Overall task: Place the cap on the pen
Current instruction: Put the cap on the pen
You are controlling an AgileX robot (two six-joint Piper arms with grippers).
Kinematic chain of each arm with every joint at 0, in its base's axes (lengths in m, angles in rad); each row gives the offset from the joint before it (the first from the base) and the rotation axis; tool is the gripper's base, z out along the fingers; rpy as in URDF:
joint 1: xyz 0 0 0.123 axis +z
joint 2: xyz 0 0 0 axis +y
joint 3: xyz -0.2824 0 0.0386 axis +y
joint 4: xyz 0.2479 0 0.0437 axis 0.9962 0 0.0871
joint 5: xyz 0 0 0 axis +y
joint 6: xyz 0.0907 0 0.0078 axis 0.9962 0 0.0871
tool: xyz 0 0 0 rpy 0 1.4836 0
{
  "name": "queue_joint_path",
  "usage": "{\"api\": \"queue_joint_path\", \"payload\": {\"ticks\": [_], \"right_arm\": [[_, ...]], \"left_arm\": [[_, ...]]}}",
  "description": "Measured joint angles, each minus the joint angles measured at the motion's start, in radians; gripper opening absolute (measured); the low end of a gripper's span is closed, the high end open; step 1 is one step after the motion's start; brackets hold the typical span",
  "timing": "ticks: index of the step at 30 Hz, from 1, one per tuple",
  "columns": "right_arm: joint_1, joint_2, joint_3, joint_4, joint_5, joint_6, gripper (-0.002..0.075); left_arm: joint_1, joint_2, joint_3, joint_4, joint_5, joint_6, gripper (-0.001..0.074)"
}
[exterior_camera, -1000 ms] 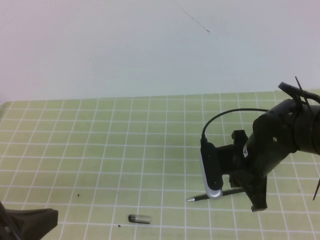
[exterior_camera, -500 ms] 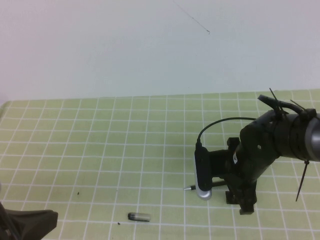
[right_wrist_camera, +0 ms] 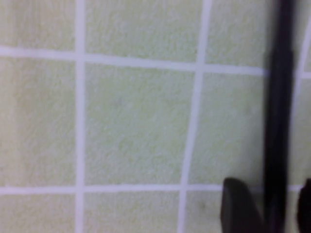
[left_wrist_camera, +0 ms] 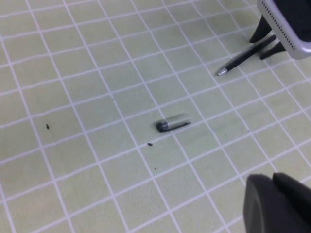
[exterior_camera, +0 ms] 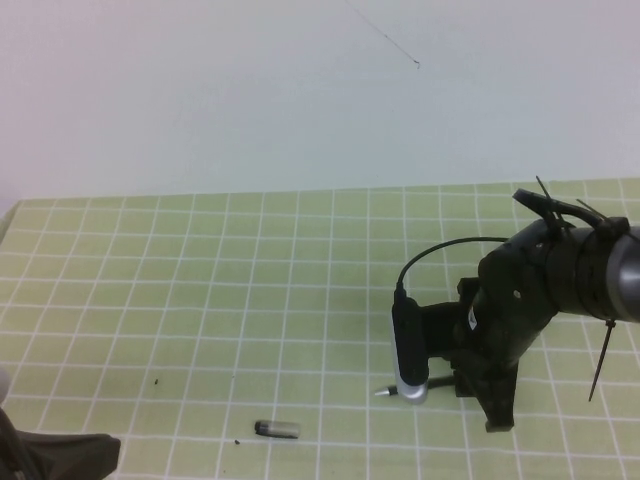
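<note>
The thin black pen (exterior_camera: 415,387) with a silver tip lies level near the mat's front, tip pointing left. It also shows in the left wrist view (left_wrist_camera: 240,58) and in the right wrist view (right_wrist_camera: 278,121). My right gripper (exterior_camera: 478,390) is down at the mat with its jaws part open around the pen's rear part; one finger (right_wrist_camera: 238,208) presses the barrel. I cannot tell if the pen is off the mat. The short translucent-grey cap (exterior_camera: 277,429) with a dark end lies left of the pen, also in the left wrist view (left_wrist_camera: 173,123). My left gripper (left_wrist_camera: 272,187) is shut and empty at the front left corner (exterior_camera: 60,455).
A green grid mat (exterior_camera: 200,300) covers the table, with a pale wall behind. A few dark specks (exterior_camera: 156,381) lie on the mat. The right wrist camera housing (exterior_camera: 408,350) hangs over the pen's middle.
My right gripper moved down over the pen. The pen's tip is about where it was at first. The cap and left arm stayed put.
</note>
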Motion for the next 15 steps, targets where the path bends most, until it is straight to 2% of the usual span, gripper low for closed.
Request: {"api": "queue_joint_path", "payload": {"ticks": [8, 15], "right_arm": [[0.000, -0.011, -0.040, -0.020, 0.097, 0.000, 0.0181], [0.000, -0.015, -0.091, 0.006, 0.118, 0.000, 0.0121]], "left_arm": [[0.000, 0.000, 0.000, 0.000, 0.007, 0.002, 0.0000], [0.000, -0.002, 0.000, -0.012, 0.024, 0.061, 0.0001]]}}
